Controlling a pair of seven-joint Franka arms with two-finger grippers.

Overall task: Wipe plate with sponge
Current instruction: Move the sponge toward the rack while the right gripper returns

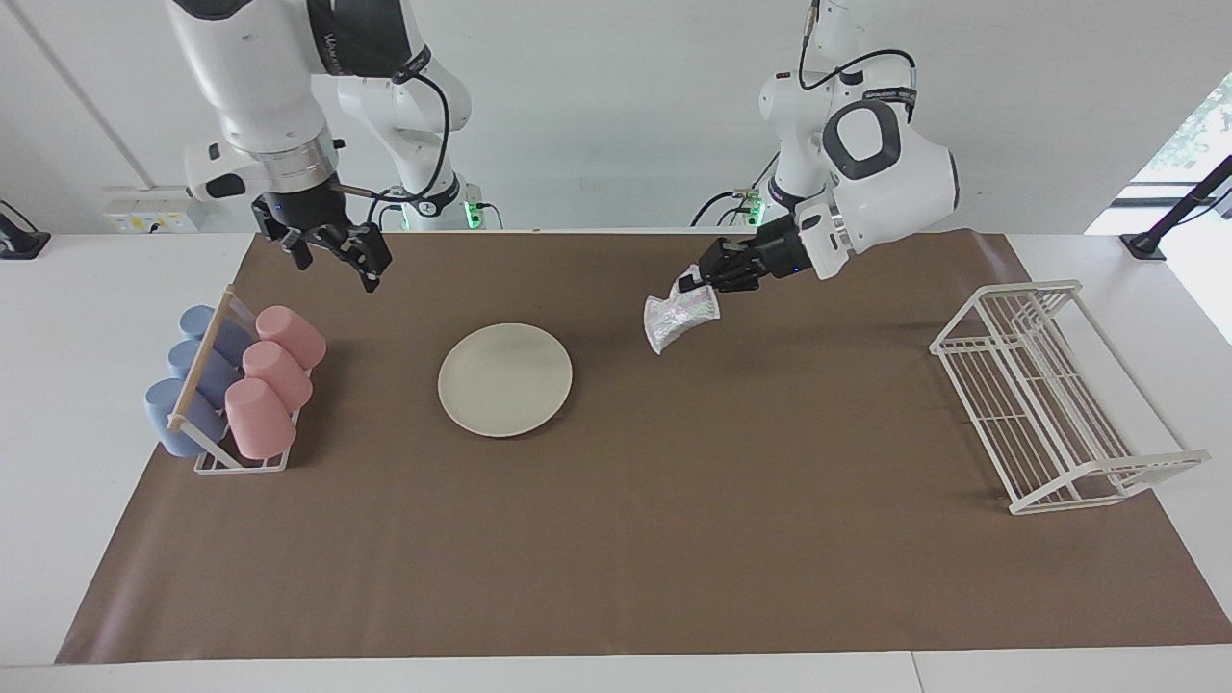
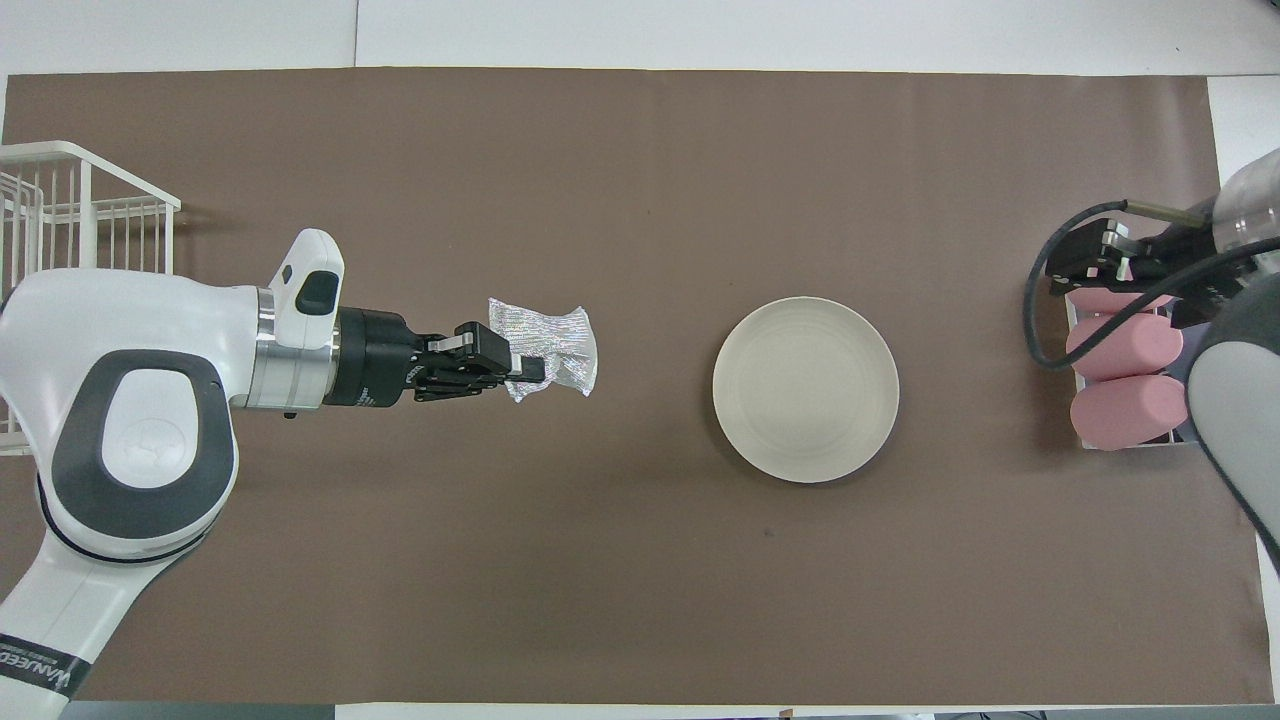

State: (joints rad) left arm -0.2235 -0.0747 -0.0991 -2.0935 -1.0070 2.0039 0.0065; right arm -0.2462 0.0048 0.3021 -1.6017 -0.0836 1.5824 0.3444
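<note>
The cream-white plate lies flat on the brown mat near the table's middle; it also shows in the overhead view. My left gripper is shut on one edge of the silvery glittery sponge. It holds the sponge above the mat, apart from the plate, toward the left arm's end. The sponge hangs down from the fingers. My right gripper is open and empty, raised over the mat beside the cup rack.
A wire rack holding pink cups and blue cups stands at the right arm's end. A white wire dish rack stands at the left arm's end. The brown mat covers the table.
</note>
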